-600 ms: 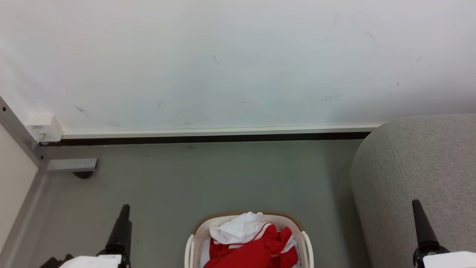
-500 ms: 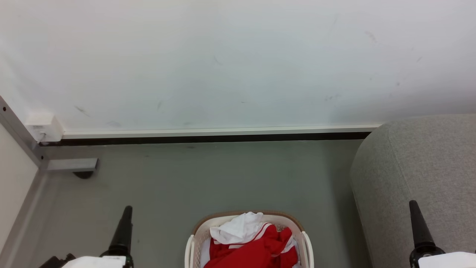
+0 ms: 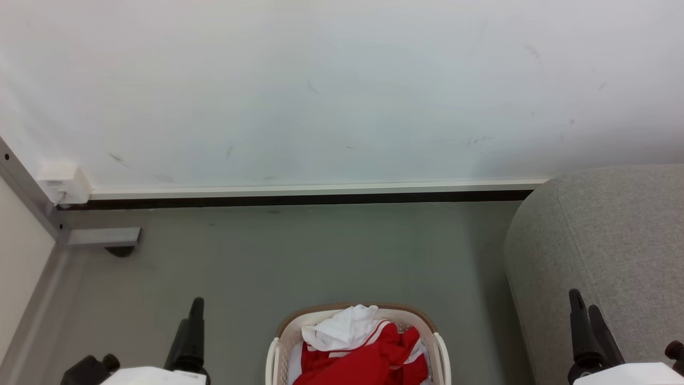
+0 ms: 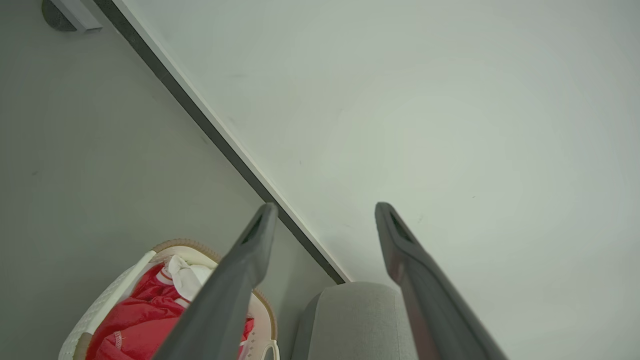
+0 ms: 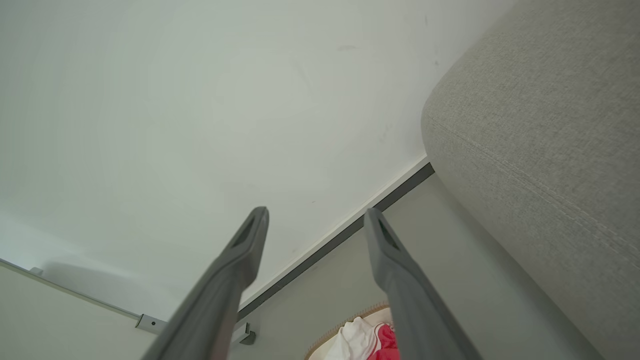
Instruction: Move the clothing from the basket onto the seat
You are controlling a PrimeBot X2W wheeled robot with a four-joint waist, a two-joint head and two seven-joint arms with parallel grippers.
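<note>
In the head view we saw the clothing [image 3: 368,355] at the bottom middle of the frame, lying inside the basket [image 3: 281,334]. The left gripper [image 3: 196,307] stood at the lower left, well apart from the basket. The right gripper [image 3: 583,302] stood at the lower right, in front of the seat [image 3: 614,230]. The clothing lay between the two grippers and neither of them touched it.

In the left wrist view the two fingers of the left gripper were apart and empty, and the basket with the clothing showed at the lower left, partly behind one finger. In the right wrist view the fingers of the right gripper were also apart and empty, and a small part of the clothing appeared at the bottom edge between them.

The basket stood on the grey floor [image 3: 320,251], near the seat, which took the right side of the frame. It held red fabric with white stripes, and a white piece lay on top toward the far rim.
</note>
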